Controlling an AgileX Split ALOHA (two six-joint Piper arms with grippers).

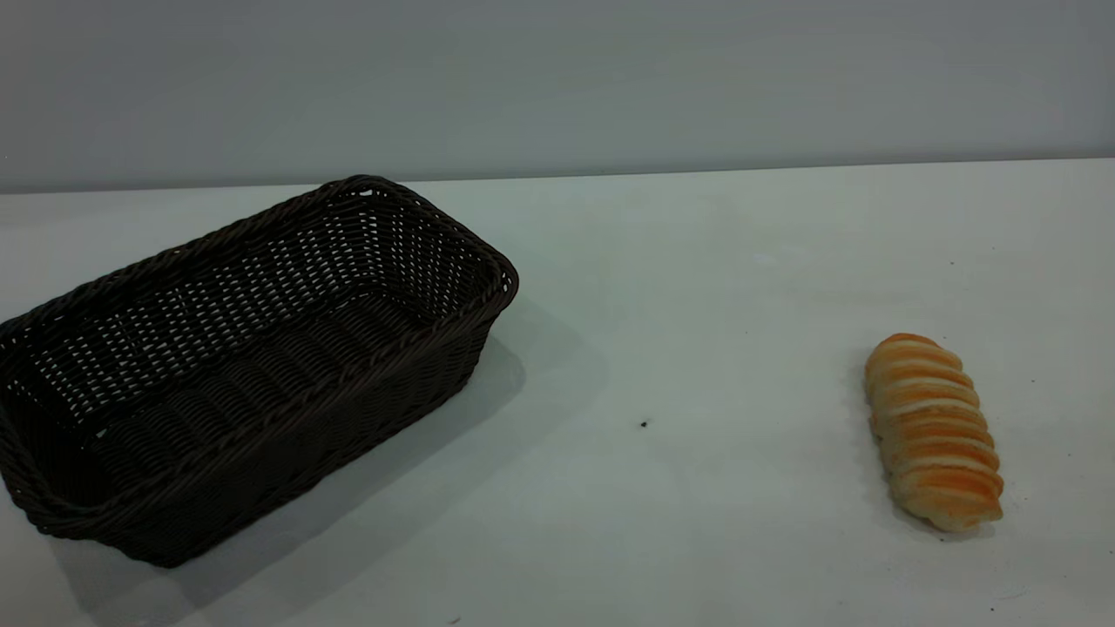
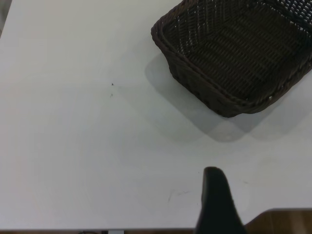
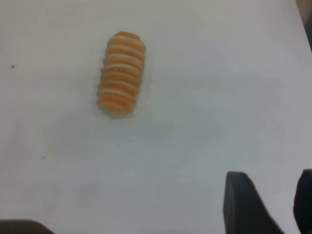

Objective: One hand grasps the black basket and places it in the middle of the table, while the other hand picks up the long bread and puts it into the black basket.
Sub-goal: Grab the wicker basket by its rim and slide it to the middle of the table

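The wide smooth white tabletop [image 1: 697, 287] carries a large dark woven wicker basket [image 1: 253, 366] at left and a golden-orange ridged bread roll [image 1: 934, 431] at right, well apart.

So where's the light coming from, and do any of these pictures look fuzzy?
Exterior view: the black basket casts a soft shadow toward the camera and right, so light comes from above and behind. Left wrist view: the same shadow falls beside it on the table. Right wrist view: the long bread looks soft, with hardly any shadow.
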